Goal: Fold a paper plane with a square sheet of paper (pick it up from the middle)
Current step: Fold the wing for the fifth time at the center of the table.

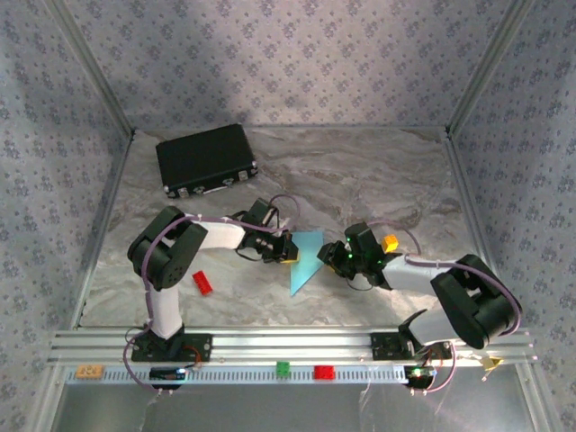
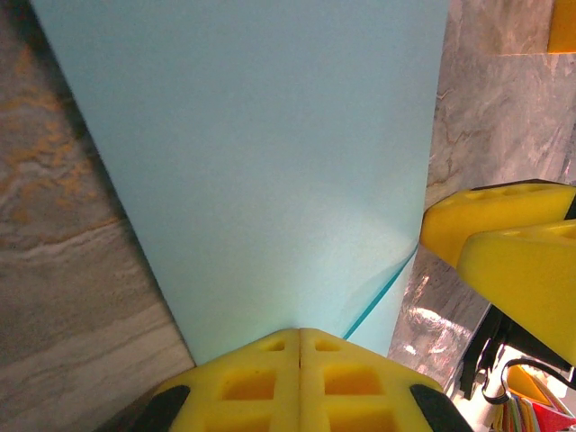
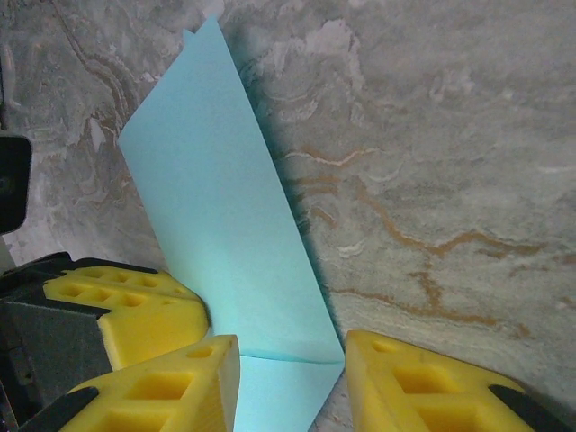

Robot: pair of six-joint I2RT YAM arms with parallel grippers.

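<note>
The work surface was a marbled grey table enclosed by patterned walls. A black case lay at the rear left and a small red brick beside the left arm. The sheet of paper lay at the table's centre, between the two arms, already part-folded.

We judged the step in hand to be the setting of a fold.

- The left gripper had its jaws together, clamped on an edge of the sheet and anchoring it.
- The right gripper had its jaws apart, straddling one end of the crease without pinching it.
- We judged that the left hold should not slip while the right fingers pressed the crease flat from that end outward, low against the table.
- We advised checking the edge alignment first, since a skewed crease would likely carry into every later fold.

The sheet was thin, light blue and matte. From overhead it tapered to a point toward the near edge. In the right wrist view a flap rose from the table along a straight crease. In the left wrist view two layers parted slightly at one edge.
</note>
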